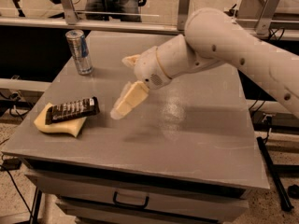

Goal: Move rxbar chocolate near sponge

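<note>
The rxbar chocolate point(72, 110), a black wrapper with white lettering, lies across the top of the pale yellow sponge point(58, 123) at the table's front left. One end of the bar sticks out past the sponge to the right. My gripper point(121, 87) hangs above the table's middle, to the right of the bar and apart from it. It is open and empty. One pale yellow finger point(131, 99) points down-left and the other point(131, 59) points up-left.
A silver and blue drink can point(79, 50) stands upright at the back left of the grey table point(187, 139). My white arm point(224, 45) reaches in from the right. A drawer with a handle point(131, 200) sits under the tabletop. A rail runs behind the table.
</note>
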Action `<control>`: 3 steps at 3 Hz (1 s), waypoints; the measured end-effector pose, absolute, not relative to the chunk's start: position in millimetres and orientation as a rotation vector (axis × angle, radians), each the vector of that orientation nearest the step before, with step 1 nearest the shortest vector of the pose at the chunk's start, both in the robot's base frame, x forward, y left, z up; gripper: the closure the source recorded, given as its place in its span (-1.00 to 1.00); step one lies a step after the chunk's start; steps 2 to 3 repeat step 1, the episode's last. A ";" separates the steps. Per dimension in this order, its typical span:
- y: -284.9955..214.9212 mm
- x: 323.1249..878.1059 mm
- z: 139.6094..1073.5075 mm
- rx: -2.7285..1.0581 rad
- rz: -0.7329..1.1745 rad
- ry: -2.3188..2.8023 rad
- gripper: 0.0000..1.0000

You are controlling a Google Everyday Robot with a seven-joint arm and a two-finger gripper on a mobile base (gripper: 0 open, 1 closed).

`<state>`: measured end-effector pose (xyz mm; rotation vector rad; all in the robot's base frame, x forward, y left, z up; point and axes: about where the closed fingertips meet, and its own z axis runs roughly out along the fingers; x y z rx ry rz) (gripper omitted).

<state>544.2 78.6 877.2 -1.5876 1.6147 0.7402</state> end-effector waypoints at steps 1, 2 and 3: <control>76.9 543.6 876.3 -1.637 0.699 1.554 -1.00; 76.9 543.6 876.3 -1.637 0.699 1.554 -1.00; 76.9 543.6 876.3 -1.637 0.699 1.554 -1.00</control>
